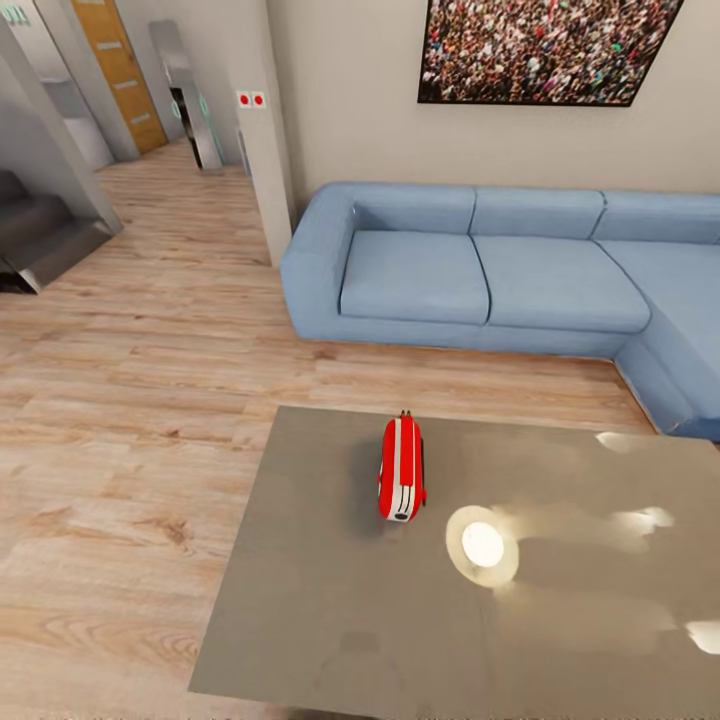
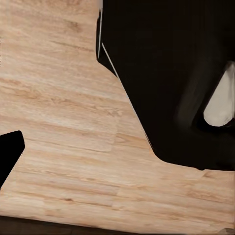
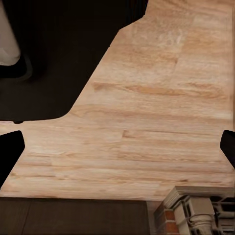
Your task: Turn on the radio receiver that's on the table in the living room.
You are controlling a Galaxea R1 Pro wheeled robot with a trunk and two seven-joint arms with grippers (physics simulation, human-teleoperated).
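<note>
from the head camera i see the radio (image 1: 401, 468) standing on the table (image 1: 330, 600), toward the far edge of the glossy grey top and a bit left of its middle, narrow end facing me, red with a white stripe running along its top and white trim at the near end. its dial face is turned away from me so i cannot read it. a round bright reflection (image 1: 482, 544) sits on the tabletop just right of the radio and nearer to me, with more glare patches off toward the right edge. beyond the table is the wood floor (image 1: 140, 400), then the blue sofa (image 1: 480, 270) against the beige wall, with the crowd picture (image 1: 545, 48) hung above it. far left there are stairs (image 1: 40, 235) and a wooden door (image 1: 118, 70) down a hallway. in the left wrist camera i get plank floor (image 2: 63, 122), a big dark part of the robot's own body (image 2: 166, 73), and one dark fingertip (image 2: 10, 152) at the frame edge; with one tip visible i cannot tell how the left gripper's fingers are set. in the right wrist camera both dark fingertips (image 3: 10, 152) of the right gripper (image 3: 117, 149) show at opposite edges, spread wide with nothing but floor (image 3: 147, 127) between them, and a bit of brick and pale moulding (image 3: 191, 215) sits in one corner. both wrist cameras look down at floor, so the radio is well apart from either set of fingers, up on the table while they hang low by the robot's base.
</note>
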